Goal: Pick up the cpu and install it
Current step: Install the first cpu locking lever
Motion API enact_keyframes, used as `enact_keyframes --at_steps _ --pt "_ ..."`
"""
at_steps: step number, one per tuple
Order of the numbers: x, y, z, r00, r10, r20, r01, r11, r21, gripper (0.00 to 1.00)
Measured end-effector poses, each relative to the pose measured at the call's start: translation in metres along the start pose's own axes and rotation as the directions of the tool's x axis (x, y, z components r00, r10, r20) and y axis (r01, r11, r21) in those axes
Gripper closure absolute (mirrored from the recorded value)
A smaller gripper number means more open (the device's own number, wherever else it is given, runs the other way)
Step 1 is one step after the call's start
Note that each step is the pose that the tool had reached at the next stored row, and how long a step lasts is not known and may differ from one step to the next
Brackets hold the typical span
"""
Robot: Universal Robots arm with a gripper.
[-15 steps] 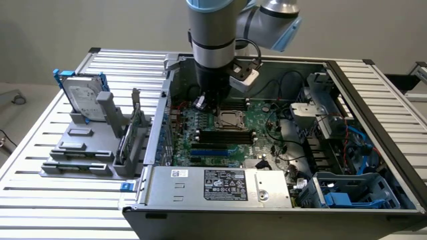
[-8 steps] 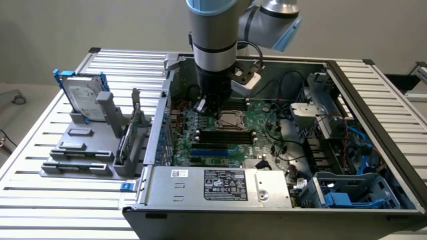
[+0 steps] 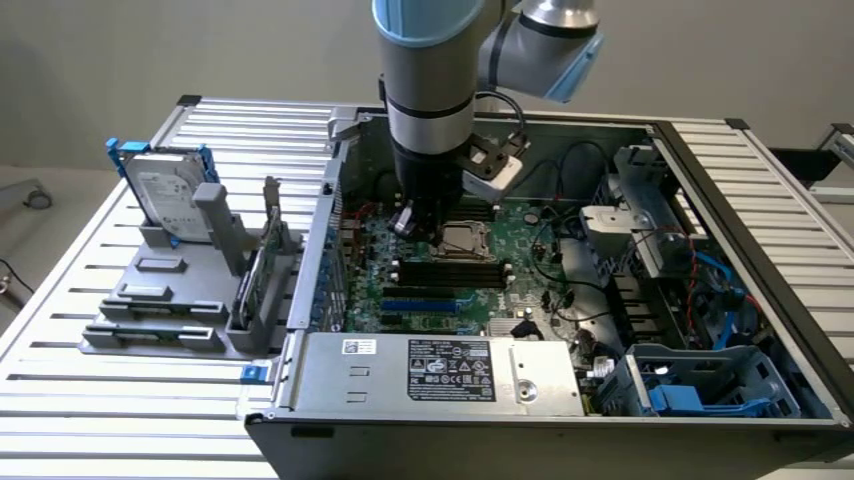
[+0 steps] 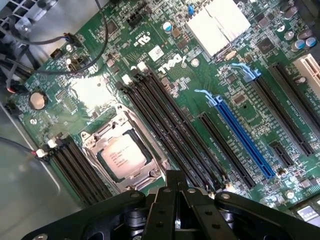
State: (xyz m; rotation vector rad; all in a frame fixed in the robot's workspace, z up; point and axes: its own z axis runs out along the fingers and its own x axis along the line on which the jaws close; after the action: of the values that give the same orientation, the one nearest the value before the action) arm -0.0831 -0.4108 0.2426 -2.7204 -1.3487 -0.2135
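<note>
**Q:** Where is the gripper [image 4: 172, 197], and what is its state?

**A:** It hangs low inside the open computer case [image 3: 747, 200], just beside the socket [image 4: 125, 152]. Its fingers meet with nothing visible between them, so it reads as closed and empty.

**Q:** Where is the cpu [image 4: 123, 156]?

**A:** It lies flat in the socket's metal frame, plate upward, apparently seated for installation. Beyond it run the memory slots [image 4: 170, 120]. Farther off, outside the case, the hard drive [image 3: 171, 190] stands upright in a grey fixture [image 3: 160, 300].
</note>
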Motion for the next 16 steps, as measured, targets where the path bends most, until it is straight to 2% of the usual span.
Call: enact_keyframes --at_steps 10,16 --pt "-0.002 -0.0061 0.0121 1.0 0.0 -0.0016 0.0 1.0 0.001 0.89" --pt "-0.003 -0.0099 0.0228 1.0 0.0 -0.0014 0.0 1.0 0.001 0.89"
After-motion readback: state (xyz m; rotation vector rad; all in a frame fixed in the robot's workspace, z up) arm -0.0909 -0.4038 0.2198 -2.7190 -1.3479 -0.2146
